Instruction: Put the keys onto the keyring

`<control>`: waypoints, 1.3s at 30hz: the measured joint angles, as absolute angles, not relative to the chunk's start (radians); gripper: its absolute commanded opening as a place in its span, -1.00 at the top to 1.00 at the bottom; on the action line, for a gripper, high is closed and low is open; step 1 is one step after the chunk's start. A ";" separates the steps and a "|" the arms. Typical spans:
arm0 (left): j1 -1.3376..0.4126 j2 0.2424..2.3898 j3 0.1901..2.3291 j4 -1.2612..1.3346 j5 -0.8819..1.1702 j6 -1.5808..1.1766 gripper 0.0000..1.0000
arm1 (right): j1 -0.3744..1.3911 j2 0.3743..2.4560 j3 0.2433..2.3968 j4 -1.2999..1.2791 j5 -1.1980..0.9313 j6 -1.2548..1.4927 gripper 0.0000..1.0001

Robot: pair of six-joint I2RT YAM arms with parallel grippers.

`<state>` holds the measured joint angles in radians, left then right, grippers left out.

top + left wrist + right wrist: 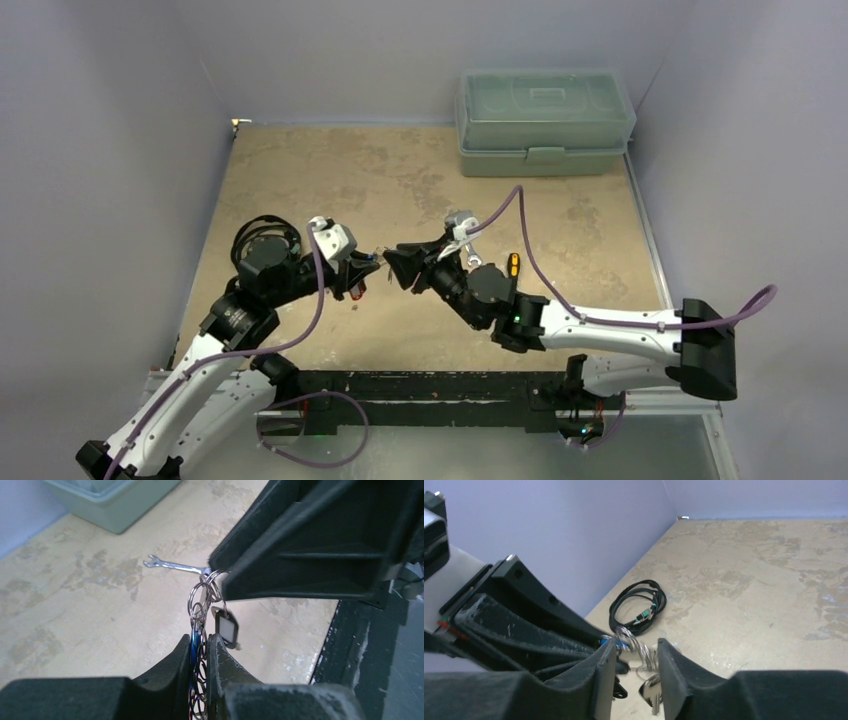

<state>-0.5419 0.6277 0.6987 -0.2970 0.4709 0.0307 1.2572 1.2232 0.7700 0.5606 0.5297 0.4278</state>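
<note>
My left gripper [202, 647] is shut on the keyring [200, 612], a bunch of linked metal rings with a blue sheen that stands up out of its fingers. A key with a black-framed white head [226, 628] hangs from the rings. My right gripper [636, 652] meets the left one tip to tip above the table; its jaws stand apart around the ring cluster [634, 644]. A silver key [653, 690] dangles between them, close to the right finger. In the top view both grippers [365, 268] [395, 262] touch at mid-table.
A silver wrench [175, 566] lies on the table beyond the rings. A coiled black cable [639, 605] lies near the left wall. A green toolbox [545, 120] stands at the back right. A screwdriver's orange-and-black handle [513, 265] shows by the right arm.
</note>
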 measured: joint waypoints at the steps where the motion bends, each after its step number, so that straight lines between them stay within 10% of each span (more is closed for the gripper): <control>1: -0.542 0.618 0.691 -0.285 0.463 0.039 1.00 | 1.261 1.209 0.770 0.545 0.529 0.430 -0.14; 7: -0.539 0.574 0.665 -0.193 0.454 0.074 1.00 | 1.271 1.002 0.770 0.394 0.547 0.516 -0.98; 32: -0.563 0.538 0.624 -0.072 0.567 0.508 1.00 | 1.169 0.962 0.900 0.006 0.459 1.262 -0.98; 39: -0.563 0.543 0.613 -0.038 0.582 0.573 1.00 | 1.128 1.036 0.912 0.023 0.398 1.375 -0.50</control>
